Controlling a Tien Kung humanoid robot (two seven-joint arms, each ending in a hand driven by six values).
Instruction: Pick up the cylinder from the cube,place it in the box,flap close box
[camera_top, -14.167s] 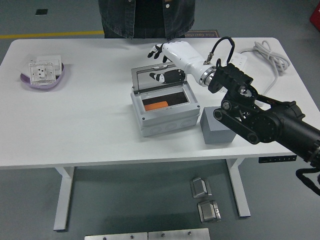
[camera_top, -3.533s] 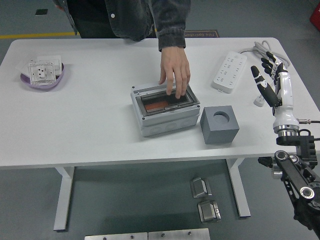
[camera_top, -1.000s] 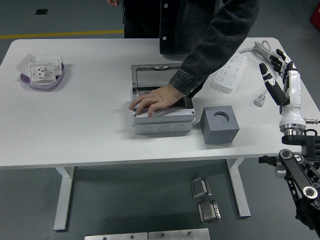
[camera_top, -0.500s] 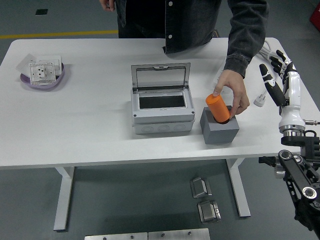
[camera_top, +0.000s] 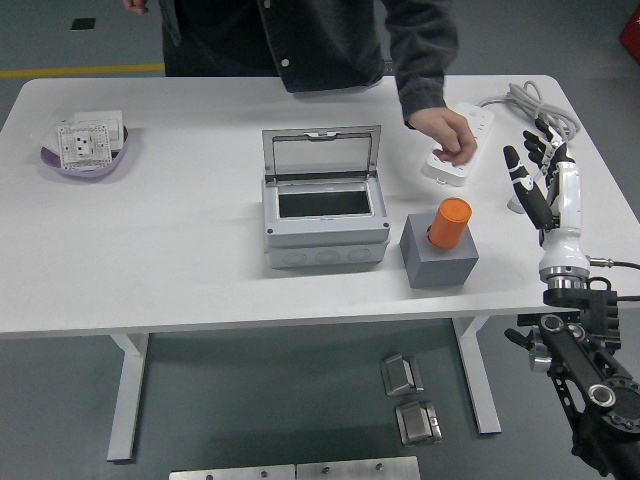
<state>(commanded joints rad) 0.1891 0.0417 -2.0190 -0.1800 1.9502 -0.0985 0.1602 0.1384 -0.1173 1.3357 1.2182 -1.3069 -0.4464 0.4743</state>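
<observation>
- Now you stand at the first step: the cylinder (camera_top: 449, 222) sits upright in the socket of the cube (camera_top: 439, 254), near the right front of the surface (camera_top: 170, 260), and nothing grips it.
- Your right robot hand (camera_top: 535, 175) hangs over the surface's right edge, well apart from the cube, fingers (camera_top: 514, 167) spread and pointing up, holding nothing.
- Your left robot hand is out of view.
- The box (camera_top: 324, 214) stands just left of the cube, its lid (camera_top: 321, 153) tipped up and back, so the dark cavity lies open to receive the cylinder.
- A person's hand (camera_top: 447, 136) is moving over the power strip (camera_top: 460, 146) behind the cube; wait, I judge, until it clears before you reach in.
- Next, bring the right robot hand left and down to the cylinder's upper part, close the fingers round it, and lift straight up so it clears the socket without dragging the cube.
- After that, carry it left over the box opening, lower it, release, then push the lid forward and down.
- Away at the left a tray (camera_top: 86, 150) with sockets plays no part.
</observation>
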